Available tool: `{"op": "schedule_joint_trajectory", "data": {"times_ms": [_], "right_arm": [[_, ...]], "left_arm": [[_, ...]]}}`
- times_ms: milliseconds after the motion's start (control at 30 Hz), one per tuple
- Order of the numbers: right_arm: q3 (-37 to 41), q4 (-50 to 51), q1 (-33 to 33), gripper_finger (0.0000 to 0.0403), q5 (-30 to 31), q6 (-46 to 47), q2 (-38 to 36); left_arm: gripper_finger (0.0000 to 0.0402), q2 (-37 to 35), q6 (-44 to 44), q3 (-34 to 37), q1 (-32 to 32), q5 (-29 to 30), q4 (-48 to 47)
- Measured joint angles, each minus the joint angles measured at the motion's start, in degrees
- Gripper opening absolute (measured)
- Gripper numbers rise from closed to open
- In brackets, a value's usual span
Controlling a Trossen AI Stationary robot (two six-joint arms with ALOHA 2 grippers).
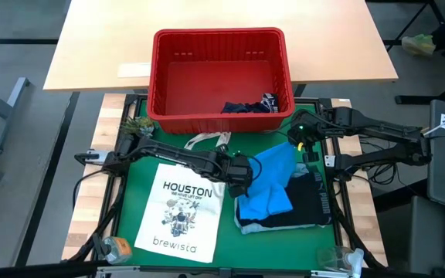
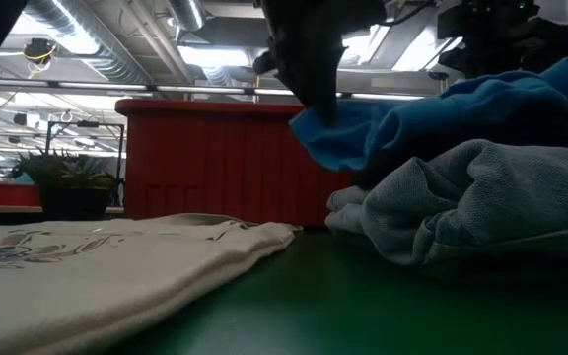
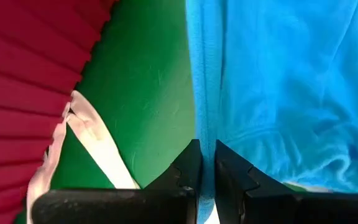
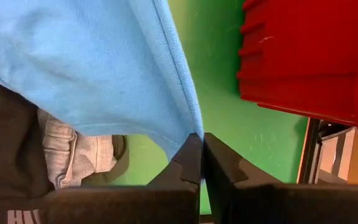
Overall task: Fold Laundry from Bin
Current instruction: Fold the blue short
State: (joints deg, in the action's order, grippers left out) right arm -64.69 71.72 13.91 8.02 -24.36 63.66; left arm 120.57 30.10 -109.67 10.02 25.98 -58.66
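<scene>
A bright blue garment (image 1: 273,181) is stretched between my two grippers over the green mat, and its near part lies on a pile of a dark garment (image 1: 311,199) and a pale grey-blue one (image 2: 471,202). My left gripper (image 1: 239,174) is shut on the blue garment's left edge. My right gripper (image 1: 299,145) is shut on its far right corner. The red bin (image 1: 219,46) stands behind them, with a dark navy garment (image 1: 249,106) lying in its near right corner. My left gripper pinches the blue garment's hemmed left edge (image 3: 202,134) between its two fingers, which point steeply down from the table's left. The edge is raised off the mat (image 2: 328,138). One layer or several, I cannot tell. My right gripper pinches the blue garment's hemmed edge at its far right corner (image 4: 191,127) between its two fingers, coming from the table's right. The cloth is lifted clear of the mat there and slopes down onto the pile.
A white "HOUSTON brewista" tote bag (image 1: 180,210) lies flat on the mat's near left, its strap (image 3: 95,140) close to my left gripper. The bin's near wall (image 4: 303,56) is close behind both grippers. A small plant (image 1: 136,123) stands at the far left.
</scene>
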Motion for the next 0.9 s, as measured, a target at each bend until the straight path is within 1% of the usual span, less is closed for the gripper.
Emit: {"op": "schedule_joint_trajectory", "data": {"times_ms": [133, 233, 367, 567, 633, 733, 833, 900], "right_arm": [[0.0, 0.0, 0.0, 0.0009, -0.1, 0.0, 0.0], [0.0, 0.0, 0.0, 0.0023, 0.0, 0.0, 0.0], [0.0, 0.4, 0.0, 0.0068, 0.3, 0.0, 0.0], [0.0, 0.6, 0.0, 0.0141, -0.1, 0.0, 0.0], [0.0, 0.6, 0.0, 0.0158, -3.6, 0.1, 0.0], [0.0, 0.5, 0.0, 0.0173, -14.3, 0.1, 0.0], [0.0, 0.4, -0.4, 0.0178, -26.3, 0.8, 0.0], [0.0, 0.2, -2.2, 0.0179, -30.8, 2.7, 0.0]], "left_arm": [[0.0023, 1.2, -3.5, 0.0, -0.2, 0.0, 0.3], [0.0023, 1.1, -3.7, 0.0, -0.6, 0.3, 0.4], [0.0037, 1.1, -3.8, 0.0, -1.2, 0.7, 0.3], [0.0092, 1.1, -3.7, 0.0, -2.5, 1.3, 0.3], [0.0111, 1.1, -3.7, 0.0, -2.9, 1.4, 0.4], [0.0133, 1.1, -3.7, 0.0, -3.3, 0.2, 0.4], [0.0147, 1.1, -3.7, 0.0, -3.4, -1.4, 0.6], [0.0152, 1.1, -3.6, 0.0, -3.3, -1.6, 0.6]]}}
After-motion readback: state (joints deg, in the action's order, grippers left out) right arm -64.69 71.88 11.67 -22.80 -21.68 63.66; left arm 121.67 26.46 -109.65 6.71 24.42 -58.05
